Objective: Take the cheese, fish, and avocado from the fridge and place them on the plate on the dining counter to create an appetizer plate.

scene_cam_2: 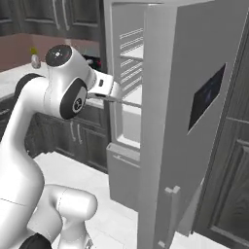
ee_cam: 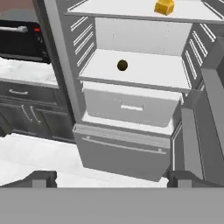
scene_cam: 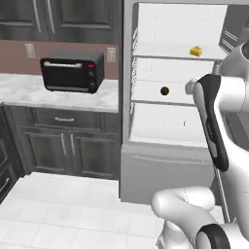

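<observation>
Jaws (ee_cam: pixel 112 177) spread wide with nothing between them, my two dark fingertips (ee_cam: pixel 41 177) standing apart at the bottom of the hand view, well short of the fridge (ee_cam: pixel 127 151) and pointed into its open white interior. Nearest ahead is the white drawer (ee_cam: pixel 131 107); above it the middle shelf (ee_cam: pixel 148 72) carries the avocado (ee_cam: pixel 122 65), a small dark ball sitting alone toward the left. One shelf higher the cheese (ee_cam: pixel 164 7), a yellow-orange wedge, rests toward the right. I cannot pick out the fish on any shelf I can see; it may lie in the drawer or out of sight.

The fridge door (scene_cam_2: pixel 187 112) stands open close on my right, and my forearm (scene_cam: pixel 214 121) is already reaching past its edge. To the left, a black toaster oven (scene_cam: pixel 72 73) sits on a marble surface (scene_cam: pixel 58 95), well apart from my path.

Risks, as I judge them: the avocado is round and could roll away if one fingertip touches it first; a low approach could catch the shelf lip; a wide swing could strike the door.
</observation>
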Controlling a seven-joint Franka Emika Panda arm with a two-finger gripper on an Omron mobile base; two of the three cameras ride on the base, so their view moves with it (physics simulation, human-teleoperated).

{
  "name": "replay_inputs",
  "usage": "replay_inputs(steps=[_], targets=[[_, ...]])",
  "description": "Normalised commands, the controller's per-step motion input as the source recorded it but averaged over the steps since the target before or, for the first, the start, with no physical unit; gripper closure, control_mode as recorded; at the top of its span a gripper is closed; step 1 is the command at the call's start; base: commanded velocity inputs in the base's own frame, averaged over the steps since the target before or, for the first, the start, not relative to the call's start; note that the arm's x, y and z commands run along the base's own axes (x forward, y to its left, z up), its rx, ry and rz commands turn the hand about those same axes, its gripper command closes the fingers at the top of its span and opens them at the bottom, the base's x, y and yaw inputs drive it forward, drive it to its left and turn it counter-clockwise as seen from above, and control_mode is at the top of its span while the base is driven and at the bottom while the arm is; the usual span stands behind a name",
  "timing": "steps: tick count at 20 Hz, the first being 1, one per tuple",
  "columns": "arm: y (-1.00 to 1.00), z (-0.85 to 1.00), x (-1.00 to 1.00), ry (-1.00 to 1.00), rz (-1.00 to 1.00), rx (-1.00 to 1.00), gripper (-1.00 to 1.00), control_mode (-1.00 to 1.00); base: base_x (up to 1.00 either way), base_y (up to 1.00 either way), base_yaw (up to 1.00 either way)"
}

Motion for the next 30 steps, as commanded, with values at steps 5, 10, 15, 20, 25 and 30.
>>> replay_inputs(steps=[5, 10, 15, 20, 25, 30], targets=[[0.0, 0.0, 0.0, 0.0, 0.0, 0.0, -1.0, 1.0, 0.56, 0.54, -0.59], [0.0, 0.0, 0.0, 0.0, 0.0, 0.0, -1.0, 1.0, 0.27, 0.53, -0.59], [0.0, 0.0, 0.0, 0.0, 0.0, 0.0, -1.0, 1.0, 0.0, 0.34, -0.44], [0.0, 0.0, 0.0, 0.0, 0.0, 0.0, -1.0, 1.0, 0.06, 0.48, -0.12], [0.0, 0.0, 0.0, 0.0, 0.0, 0.0, -1.0, 1.0, 0.66, 0.52, 0.0], [0.0, 0.0, 0.0, 0.0, 0.0, 0.0, -1.0, 1.0, 0.72, 0.03, 0.0]])
